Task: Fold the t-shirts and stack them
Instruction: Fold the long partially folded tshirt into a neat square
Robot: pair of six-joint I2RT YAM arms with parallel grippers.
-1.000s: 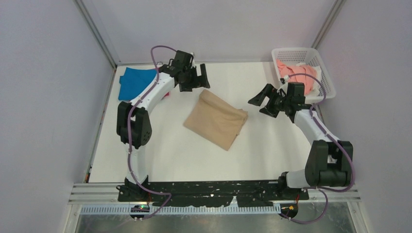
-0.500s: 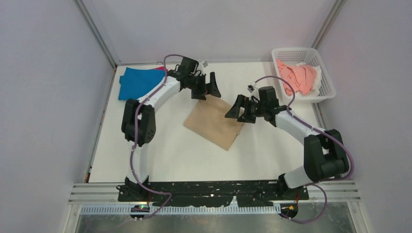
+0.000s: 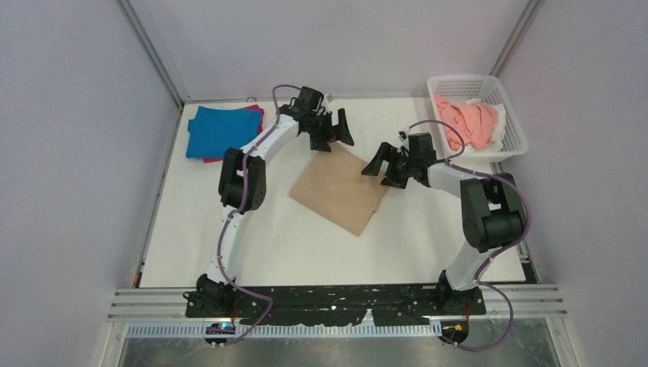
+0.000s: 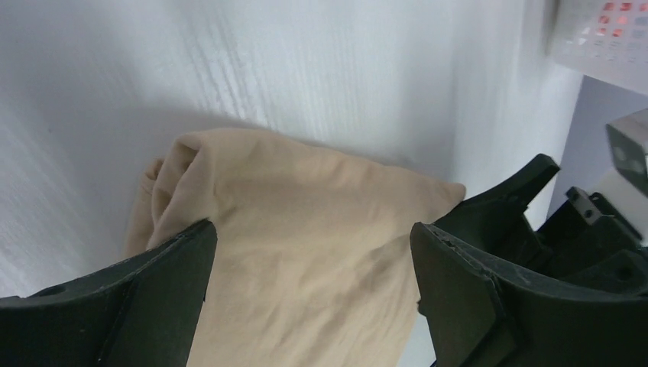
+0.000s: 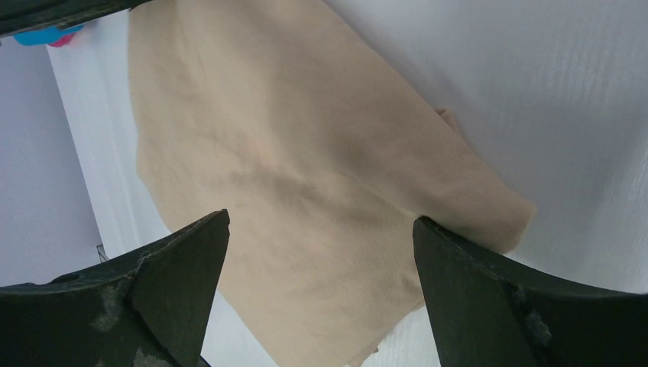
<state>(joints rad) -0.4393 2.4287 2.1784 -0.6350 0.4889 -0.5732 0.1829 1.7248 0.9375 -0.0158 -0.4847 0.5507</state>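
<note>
While the folded tan t-shirt [image 3: 340, 189] lies flat in the middle of the white table [image 3: 267, 245], a folded blue t-shirt [image 3: 214, 130] sits well to its left at the far corner. It is stacked on a magenta t-shirt [image 3: 257, 114] whose edge peeks out beneath. The left gripper [image 3: 334, 138] hangs over the tan shirt's far left corner, jaws spread wide and holding nothing. Its wrist view shows that rumpled corner between the fingers. The right gripper [image 3: 382, 171] hangs over the tan shirt's far right corner, jaws likewise spread and empty, with cloth below them. Well to the right of the tan shirt, a white mesh basket [image 3: 458, 79] holds a crumpled salmon-pink t-shirt [image 3: 468, 122] with a white t-shirt [image 3: 500, 131] beside it.
</note>
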